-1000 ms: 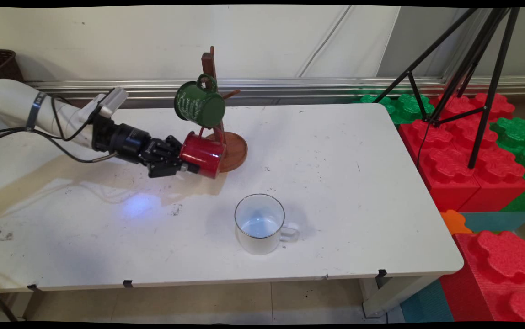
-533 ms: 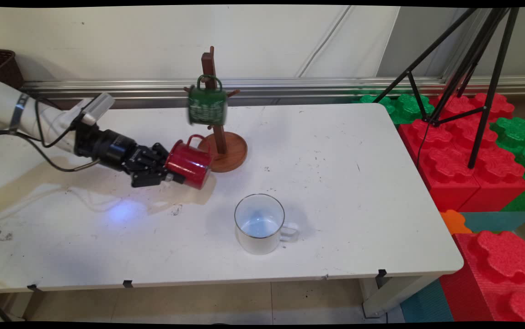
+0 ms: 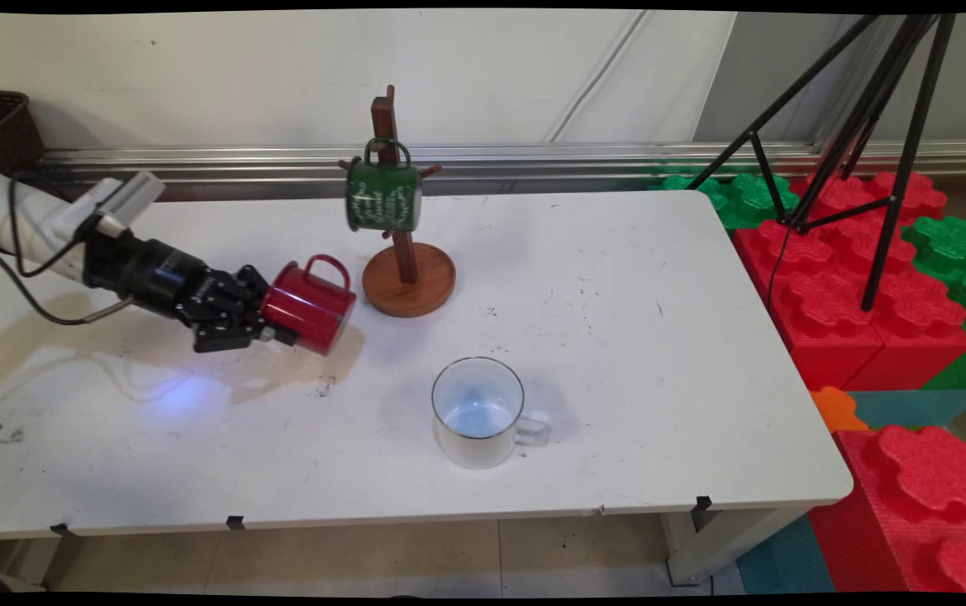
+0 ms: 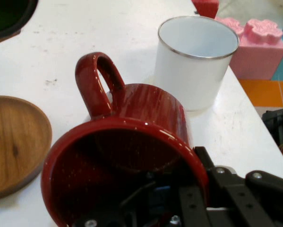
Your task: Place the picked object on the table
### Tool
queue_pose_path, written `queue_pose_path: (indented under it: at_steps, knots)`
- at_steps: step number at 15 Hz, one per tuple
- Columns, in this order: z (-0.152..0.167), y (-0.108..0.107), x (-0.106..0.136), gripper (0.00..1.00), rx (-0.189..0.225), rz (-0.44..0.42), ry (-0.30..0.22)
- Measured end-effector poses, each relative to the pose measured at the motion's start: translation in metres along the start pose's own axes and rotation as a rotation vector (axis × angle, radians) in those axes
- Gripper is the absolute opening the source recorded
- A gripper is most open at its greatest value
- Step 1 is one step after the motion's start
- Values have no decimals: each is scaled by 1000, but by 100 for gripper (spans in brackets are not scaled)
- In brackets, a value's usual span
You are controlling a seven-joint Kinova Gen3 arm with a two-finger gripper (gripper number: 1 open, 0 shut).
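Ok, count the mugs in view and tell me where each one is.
3. The red mug is held sideways in the gripper; the green mug hangs on the wooden stand; the white mug stands upright on the table.

**Cut off and covered**

In the hand view the red mug (image 4: pixel 132 156) hides 1 gripper (image 4: pixel 179 208) finger inside its mouth. The wooden stand's base (image 4: pixel 13 146) and a dark green mug (image 4: pixel 9 14) run off the left edge.

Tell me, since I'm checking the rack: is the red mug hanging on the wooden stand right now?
No: the red mug is held sideways by the tool, clear of the wooden stand, where only the green mug hangs.
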Motion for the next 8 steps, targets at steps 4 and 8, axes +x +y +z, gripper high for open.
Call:
queue_pose_path:
  at_steps: [4,8]
  knots:
    - [-22,6,2,0,27,26,-35]
    - [-48,11,2,0,62,49,-89]
